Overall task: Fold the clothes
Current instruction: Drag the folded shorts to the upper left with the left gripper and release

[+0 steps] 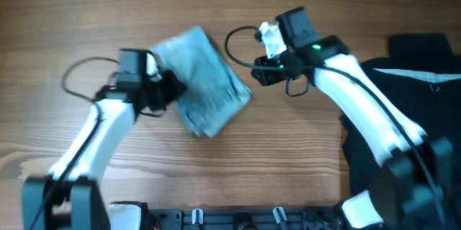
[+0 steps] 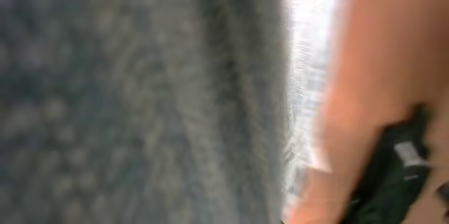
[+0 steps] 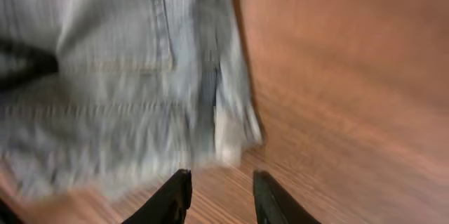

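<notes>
Left arm (image 1: 94, 133) and right arm (image 1: 367, 104) had white shells, black joints, looped black cables (image 1: 232, 42); right gripper (image 3: 222, 176) had black fingers (image 3: 172, 199).

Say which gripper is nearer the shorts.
Left. The left gripper is shut on the shorts' left edge; the right gripper hangs open just off their right edge, over the table.

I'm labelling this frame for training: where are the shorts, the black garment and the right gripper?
shorts (image 1: 205, 78), overhead view, middle of the denim.
black garment (image 1: 418, 46), overhead view, its top part.
right gripper (image 3: 221, 182), right wrist view, midway between its fingertips.
</notes>
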